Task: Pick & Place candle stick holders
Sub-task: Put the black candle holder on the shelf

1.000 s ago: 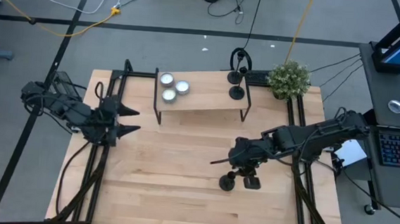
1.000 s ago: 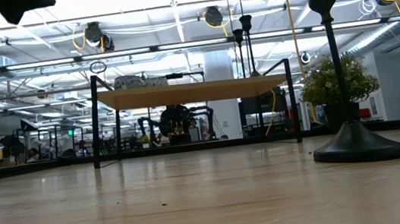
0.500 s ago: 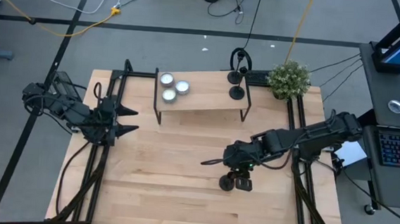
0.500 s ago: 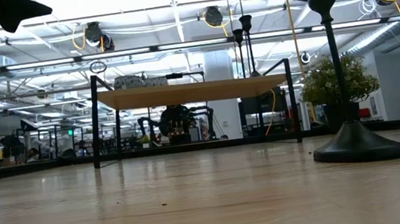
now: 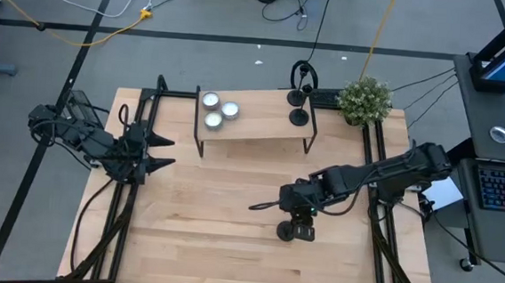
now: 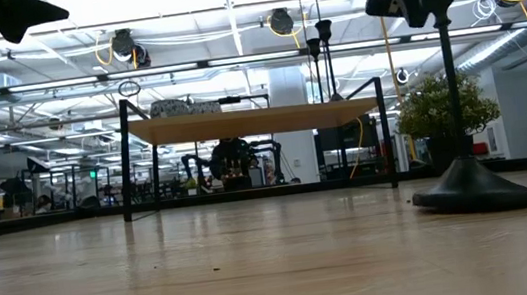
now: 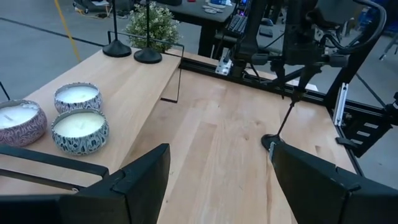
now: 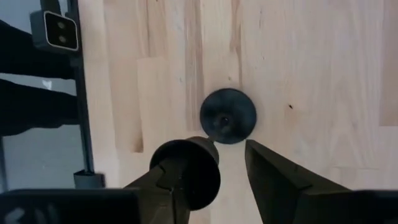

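candlestick holder (image 5: pixel 288 231) stands on the table (image 5: pixel 209 246), well in front of the raised shelf (image 5: pixel 254 124). right gripper (image 8: pixel 231 163) hangs over its cup, fingers parted around it, nothing gripped; centre on the stem before closing. left gripper (image 5: pixel 170 152), beside that shelf, waits part open, empty.

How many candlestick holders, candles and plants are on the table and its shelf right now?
Black candlestick holders: 3, two on the shelf and one on the table under the right gripper
Candles in tins: 3
Potted plants: 1
Total: 7
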You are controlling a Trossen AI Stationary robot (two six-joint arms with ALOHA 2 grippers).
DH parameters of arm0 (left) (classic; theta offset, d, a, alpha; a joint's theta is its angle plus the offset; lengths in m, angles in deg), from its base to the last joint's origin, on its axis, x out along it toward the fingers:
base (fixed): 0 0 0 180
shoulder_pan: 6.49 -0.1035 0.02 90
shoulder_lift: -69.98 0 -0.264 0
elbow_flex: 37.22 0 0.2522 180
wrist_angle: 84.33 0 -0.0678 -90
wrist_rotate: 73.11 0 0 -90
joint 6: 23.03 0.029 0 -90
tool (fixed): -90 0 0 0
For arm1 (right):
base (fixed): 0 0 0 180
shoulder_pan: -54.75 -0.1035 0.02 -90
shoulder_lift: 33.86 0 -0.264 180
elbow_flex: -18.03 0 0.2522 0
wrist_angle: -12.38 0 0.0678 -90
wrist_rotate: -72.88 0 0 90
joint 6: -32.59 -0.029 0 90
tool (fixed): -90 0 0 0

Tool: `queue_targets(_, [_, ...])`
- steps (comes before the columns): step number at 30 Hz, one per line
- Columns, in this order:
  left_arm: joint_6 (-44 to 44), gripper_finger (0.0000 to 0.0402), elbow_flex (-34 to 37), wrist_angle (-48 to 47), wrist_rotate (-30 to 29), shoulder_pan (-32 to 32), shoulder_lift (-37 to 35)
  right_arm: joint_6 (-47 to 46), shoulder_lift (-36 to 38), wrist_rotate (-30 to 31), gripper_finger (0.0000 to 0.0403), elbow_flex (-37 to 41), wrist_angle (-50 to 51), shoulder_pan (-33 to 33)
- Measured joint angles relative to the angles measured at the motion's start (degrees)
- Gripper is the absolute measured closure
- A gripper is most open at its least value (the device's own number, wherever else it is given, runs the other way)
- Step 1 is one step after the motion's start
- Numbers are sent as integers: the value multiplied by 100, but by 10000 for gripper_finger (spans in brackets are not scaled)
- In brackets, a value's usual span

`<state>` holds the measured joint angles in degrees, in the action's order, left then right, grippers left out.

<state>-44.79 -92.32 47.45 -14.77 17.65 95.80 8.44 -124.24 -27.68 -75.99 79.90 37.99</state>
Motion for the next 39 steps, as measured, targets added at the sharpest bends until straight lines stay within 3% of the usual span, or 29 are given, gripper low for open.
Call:
queue_targets(4, [-42, 121, 0, 11, 2, 0, 6, -20, -127, -30, 292, -18, 9, 7])
queue_targets(11, [-310, 121, 0, 99, 2, 0, 84, 41, -106, 6, 387, -17, 5, 72])
queue_targets(19, [-880, 121, 0, 374, 2, -7, 523, -82, 246, 405, 392, 18, -117, 119])
queue_targets(22, [-773, 121, 0, 1146, 13, -7, 964, -199, 506, 414, 393, 11, -325, 219])
queue_targets(28, [339, 121, -135, 3039, 166, -19, 2235, -262, 949, 340, 394, 5, -722, 526])
queue_targets(32, [501, 121, -729, 3034, 190, -157, 3060, -267, 1149, 309, 395, 3, -748, 724])
queue_targets(39, [687, 121, -2324, 1741, 814, -597, 4424, -206, 1318, 86, 395, 1, -1069, 1004])
